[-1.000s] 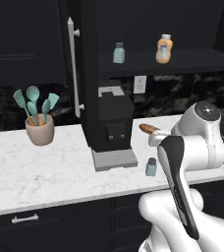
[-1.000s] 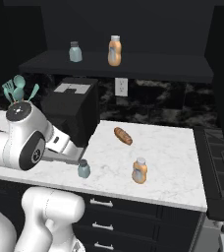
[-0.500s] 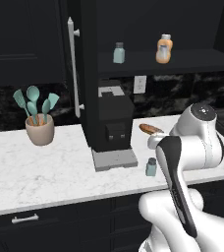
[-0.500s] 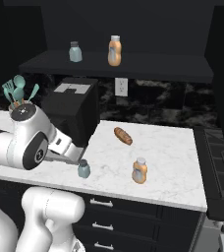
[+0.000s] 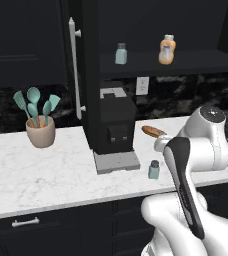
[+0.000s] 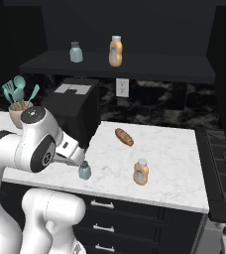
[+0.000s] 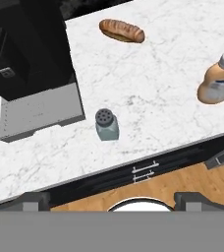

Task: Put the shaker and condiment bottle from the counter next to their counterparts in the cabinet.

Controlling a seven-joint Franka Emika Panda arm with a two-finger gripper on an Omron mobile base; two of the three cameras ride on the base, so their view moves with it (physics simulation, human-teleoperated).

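From the left base view the shaker (image 5: 154, 169) stands upright near the counter's (image 5: 51, 170) front edge, just right of the coffee machine (image 5: 111, 127), its counterparts on the cabinet (image 5: 186, 62) shelf, so neither item seems moved yet. From the right base view the bottle (image 6: 141, 172) stands upright, right of the shaker. In the hand view the pincer (image 7: 111, 201) looks spread, grasping nothing, shaker cap up

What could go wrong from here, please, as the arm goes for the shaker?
The shaker stands near the counter front edge; a nudge might tip it off. The coffee machine sits close beside it, so the gripper could clip its base. The bottle also stands unsupported and might get knocked.
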